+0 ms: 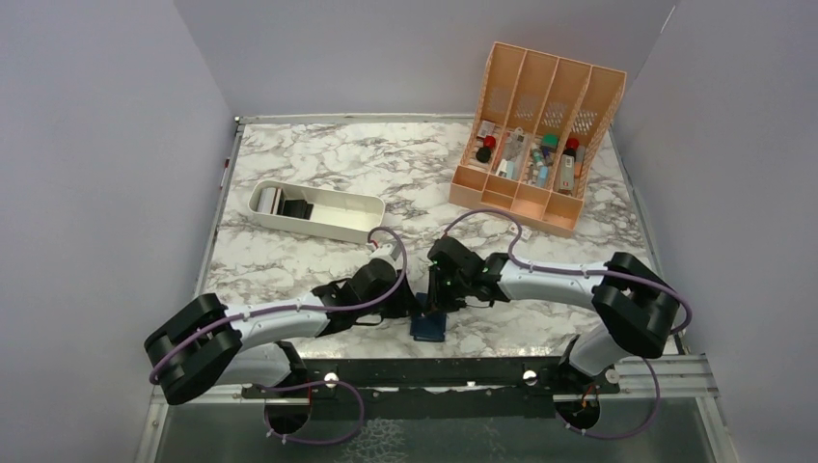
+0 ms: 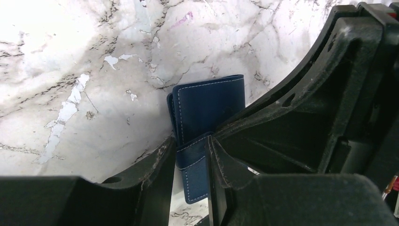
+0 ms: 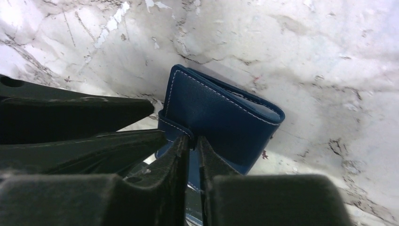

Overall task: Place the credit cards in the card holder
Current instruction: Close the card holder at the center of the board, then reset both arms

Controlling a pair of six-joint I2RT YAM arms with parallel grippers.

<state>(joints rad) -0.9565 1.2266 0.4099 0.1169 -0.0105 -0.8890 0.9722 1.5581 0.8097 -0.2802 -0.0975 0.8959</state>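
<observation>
The card holder [image 1: 427, 327], a small navy folding case with white stitching, lies closed on the marble near the table's front edge. Its strap tab [image 2: 193, 160] runs out between my left gripper's [image 2: 188, 141] fingers, which hold it by its edges. My right gripper [image 3: 194, 139] comes from the other side, its fingers slightly parted and opening at the same tab where it leaves the card holder [image 3: 221, 117]. In the top view both grippers, left [image 1: 413, 311] and right [image 1: 436, 307], meet over the case. The credit cards are out of view in the wrist views.
A white oblong tray [image 1: 318, 224] stands at the mid-left with a few small flat items at its left end, too small to identify. An orange slotted organizer [image 1: 540, 125] with small bottles stands at the back right. The metal rail [image 1: 434, 367] runs just in front of the case.
</observation>
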